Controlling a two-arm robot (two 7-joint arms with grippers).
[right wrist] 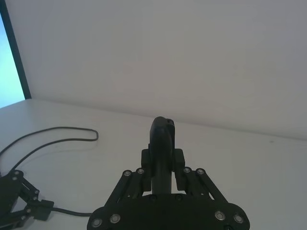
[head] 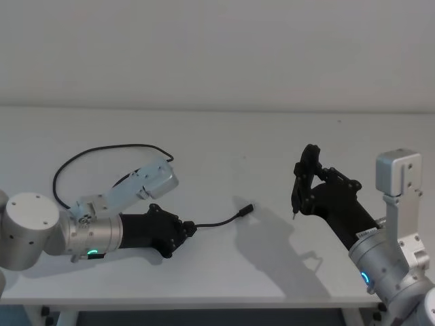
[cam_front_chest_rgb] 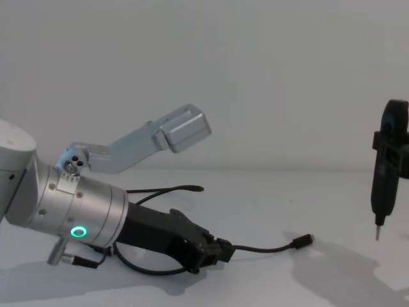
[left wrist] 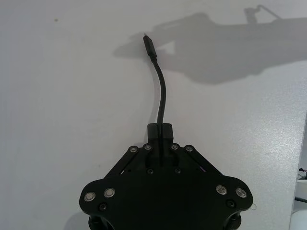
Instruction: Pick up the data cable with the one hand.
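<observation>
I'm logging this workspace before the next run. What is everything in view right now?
data cable: one, black, looping over the table's left half, gripped a short way behind its plug, which points toward the middle.
table: one, white, under everything.
wall: one, pale grey, behind the table.
left gripper: one, black, low over the table's near left, shut on the data cable.
right gripper: one, black, raised over the table's right side, pointing toward the wall, shut on a black tool with a thin metal tip.

White table [head: 224, 136], plain pale wall [head: 217, 47]
</observation>
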